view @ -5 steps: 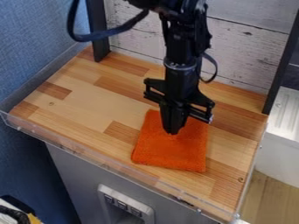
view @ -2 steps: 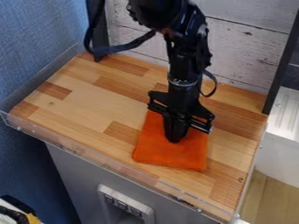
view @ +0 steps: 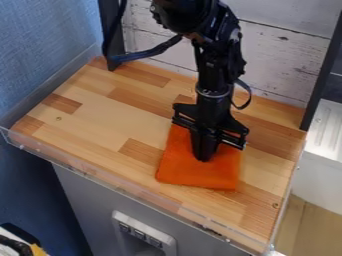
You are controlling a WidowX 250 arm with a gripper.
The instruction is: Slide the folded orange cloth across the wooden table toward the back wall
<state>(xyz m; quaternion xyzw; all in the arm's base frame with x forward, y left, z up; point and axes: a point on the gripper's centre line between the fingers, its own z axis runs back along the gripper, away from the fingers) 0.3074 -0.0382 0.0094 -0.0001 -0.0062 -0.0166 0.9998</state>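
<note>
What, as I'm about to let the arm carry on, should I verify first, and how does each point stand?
- Tool positioned over the orange cloth: ok, at its upper middle part.
- Cloth wholly on the wooden tabletop: ok, short of the transparent front guard.
- Cloth lying flat: ok where visible; cannot tell behind the tool.
- Tool gripping the cloth: cannot tell.
- Thick cable away from the cloth: ok, it loops at the upper left.

Just one orange cloth (view: 177, 172), one gripper (view: 204, 159), one butcher-block countertop (view: 90, 117), couple black posts (two) (view: 324, 75) far side, three dark buttons (view: 139, 234) near.
</note>
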